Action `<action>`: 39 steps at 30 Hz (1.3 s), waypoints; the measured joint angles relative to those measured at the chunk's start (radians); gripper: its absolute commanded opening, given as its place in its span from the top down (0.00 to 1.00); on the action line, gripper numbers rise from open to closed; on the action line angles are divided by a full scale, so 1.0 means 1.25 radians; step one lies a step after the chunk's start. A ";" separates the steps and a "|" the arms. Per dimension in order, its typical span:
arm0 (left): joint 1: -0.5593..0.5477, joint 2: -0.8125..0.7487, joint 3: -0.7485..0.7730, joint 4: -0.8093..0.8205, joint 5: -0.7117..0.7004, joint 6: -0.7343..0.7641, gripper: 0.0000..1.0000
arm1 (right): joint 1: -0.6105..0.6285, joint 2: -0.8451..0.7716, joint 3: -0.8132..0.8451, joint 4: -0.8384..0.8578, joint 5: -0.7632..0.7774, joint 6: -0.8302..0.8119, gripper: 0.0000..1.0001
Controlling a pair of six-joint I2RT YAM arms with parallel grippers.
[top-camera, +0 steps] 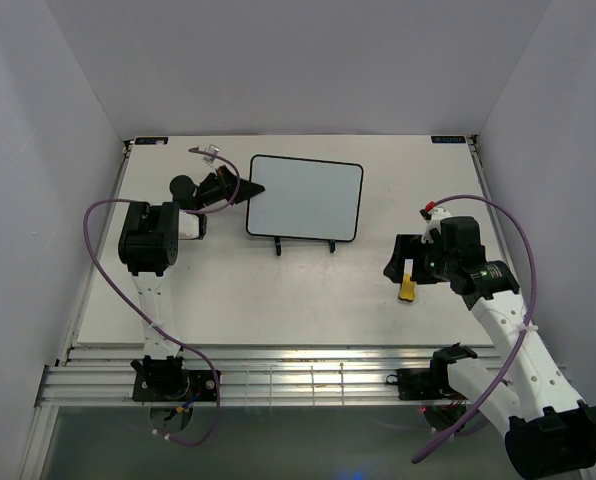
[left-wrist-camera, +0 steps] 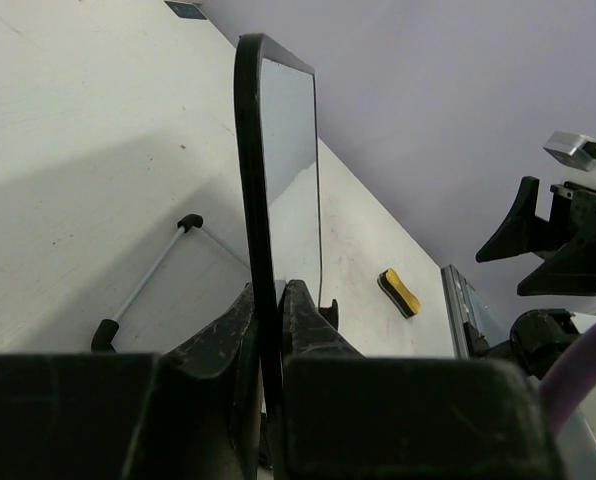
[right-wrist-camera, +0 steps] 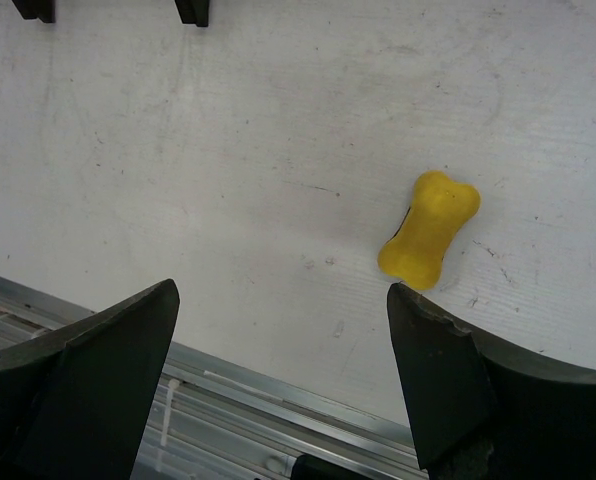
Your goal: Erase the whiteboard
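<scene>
While your right hand (right-wrist-camera: 278, 315) hangs over the counter (right-wrist-camera: 228, 150) with its fingers wide apart and nothing between them, the eraser (right-wrist-camera: 430, 228) is not centred in that gap. In the wrist view it lies flat just past the tip of the finger on the view's right side, and the other finger is well away from it. Its long axis runs away from the hand at a slant, so I judge that closing across the gap would pinch it by its narrow waist. First you would need to slide the hand sideways toward it, then come down. This is the nearer arm by far. Seen from above, the eraser sits just in front of this hand, on the right side of the counter. Farther out, back and to the left, the board (top-camera: 306, 196) leans upright on its wire stand (top-camera: 303, 243) at the middle of the counter's far half, well apart from the eraser. No writing shows on its face from above. Your left hand (left-wrist-camera: 268, 300) is clamped on the board's left edge, with the rim pinched between both fingers, so that arm looks committed to steadying the board and the pick-up falls to the right.
</scene>
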State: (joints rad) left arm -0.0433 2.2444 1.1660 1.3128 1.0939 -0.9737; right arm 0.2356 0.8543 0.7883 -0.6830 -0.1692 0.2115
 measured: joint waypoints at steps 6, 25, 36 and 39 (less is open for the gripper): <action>0.002 0.000 -0.016 0.005 0.014 0.049 1.00 | 0.000 -0.002 0.000 0.001 -0.008 -0.005 0.10; 0.016 -0.017 -0.115 0.034 0.018 0.135 0.67 | 0.000 -0.013 0.000 0.003 -0.020 -0.008 0.10; 0.029 -0.021 -0.173 0.017 -0.008 0.241 0.02 | 0.000 -0.023 0.000 0.003 -0.023 -0.009 0.10; 0.031 -0.034 -0.179 0.015 -0.016 0.246 0.02 | 0.000 -0.024 0.000 0.003 -0.023 -0.009 0.10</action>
State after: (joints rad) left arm -0.0040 2.2024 0.9428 1.3315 1.0733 -0.6659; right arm 0.2356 0.8242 0.7883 -0.6788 -0.1978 0.2005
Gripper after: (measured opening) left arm 0.977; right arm 0.900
